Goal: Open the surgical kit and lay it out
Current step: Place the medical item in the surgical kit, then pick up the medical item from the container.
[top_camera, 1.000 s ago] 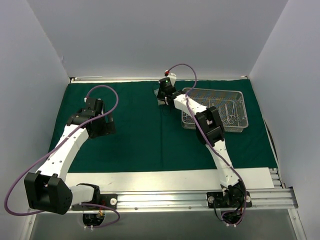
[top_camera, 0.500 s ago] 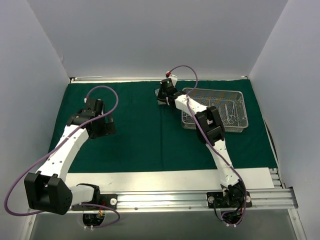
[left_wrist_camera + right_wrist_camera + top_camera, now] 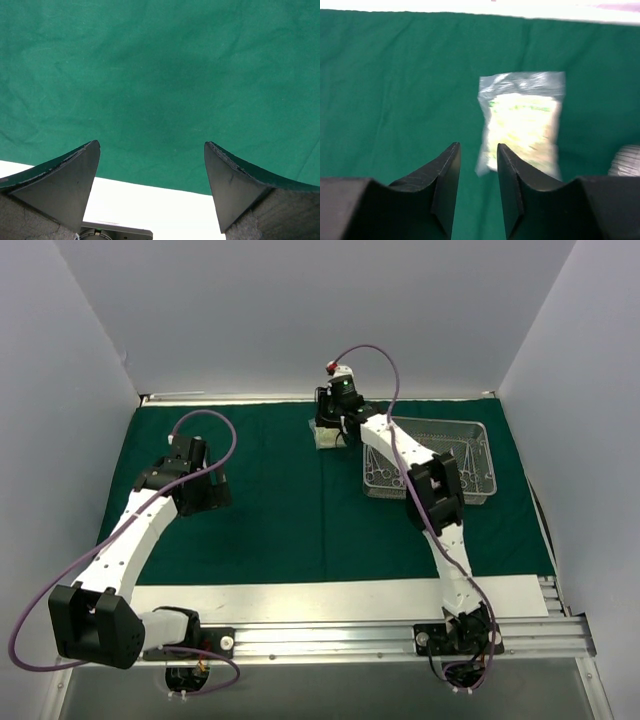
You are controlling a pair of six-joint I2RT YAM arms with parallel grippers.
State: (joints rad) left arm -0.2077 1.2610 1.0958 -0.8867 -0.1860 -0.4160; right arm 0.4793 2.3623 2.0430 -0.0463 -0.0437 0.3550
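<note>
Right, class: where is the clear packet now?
In the top view the clear packet lies on the green cloth near its far edge, just left of the mesh tray.

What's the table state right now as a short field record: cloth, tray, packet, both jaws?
cloth: spread open, flat
tray: far right on the cloth, instruments inside
packet: one clear packet lying on the cloth, left of the tray
left jaws: wide apart, empty, above bare cloth
right jaws: slightly parted, nothing gripped, over the packet's near edge
</note>
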